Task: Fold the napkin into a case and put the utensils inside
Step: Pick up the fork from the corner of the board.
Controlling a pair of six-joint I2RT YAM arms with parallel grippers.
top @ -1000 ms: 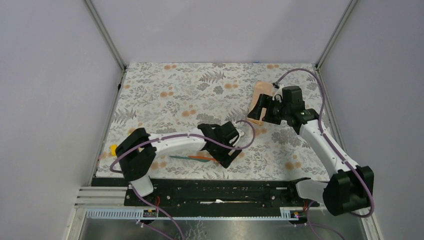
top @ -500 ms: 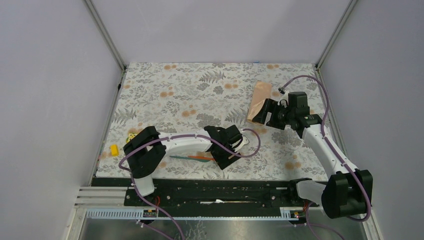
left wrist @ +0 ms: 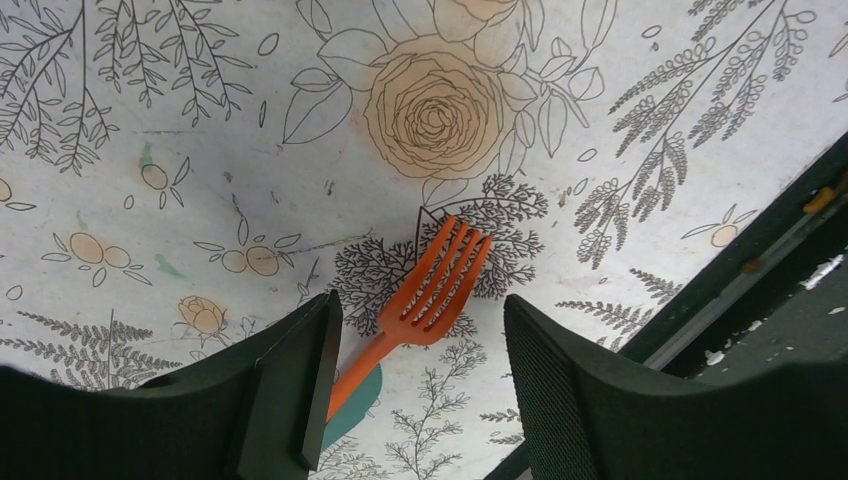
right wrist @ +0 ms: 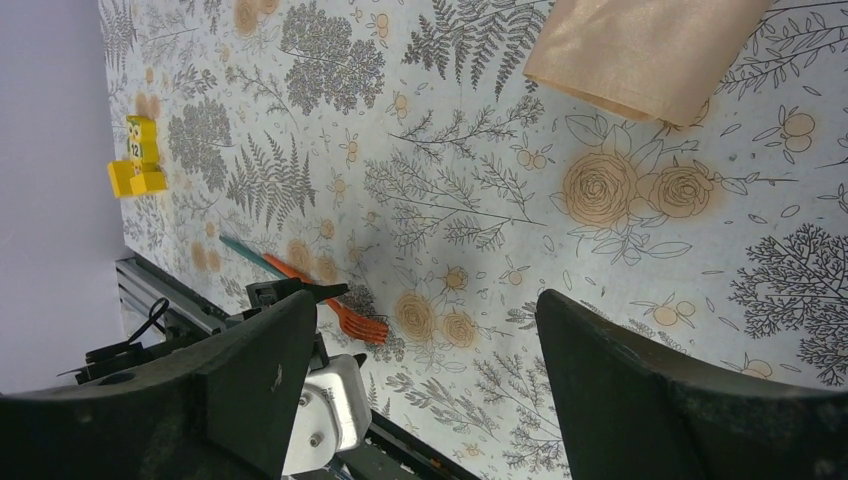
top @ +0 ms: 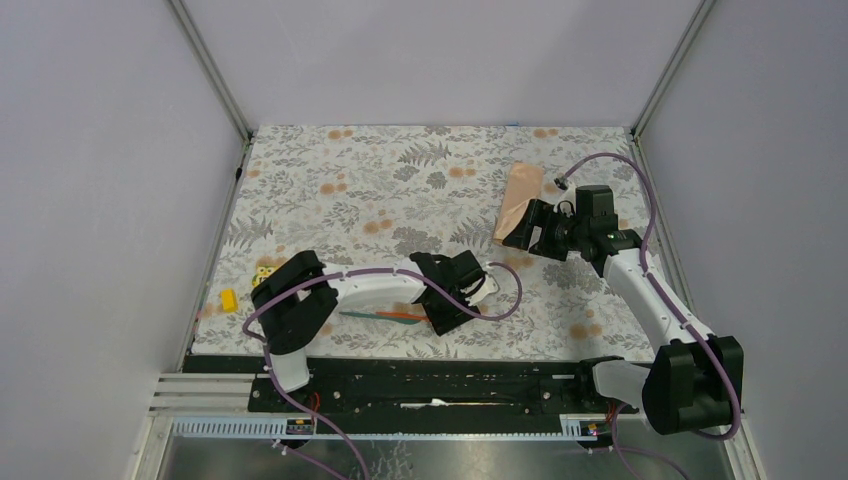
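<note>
Currently: left gripper (left wrist: 415, 322) sits low over the tablecloth (top: 350, 190) with its jaws apart, straddling the neck of the orange-red fork (left wrist: 432, 285). Neither pad is closed on it, though the handle runs close by one finger. Nothing is held.

The teal-green utensil (left wrist: 352, 402) lies against the fork's handle, mostly hidden by that finger. Both pieces lie flat at the near edge, a little left of centre.

Handling (judgement): thin plastic, very light, stiff but springy, smooth. It is likely to skate or flip if pinched off-centre. Best hold is across the narrow neck or handle, not the tines. The pair touching means a risk of dragging both.

Right gripper (right wrist: 422, 320): jaws wide, empty, hovering just near of the case (right wrist: 650, 50).

Case: narrow peach-orange cloth strip with a slight sheen and a layered near end, flat at far right, well apart from the utensils. Soft and limp, so the mouth will probably need holding open.

Yellow block (top: 228, 298) sits at near left, clear of everything.
</note>
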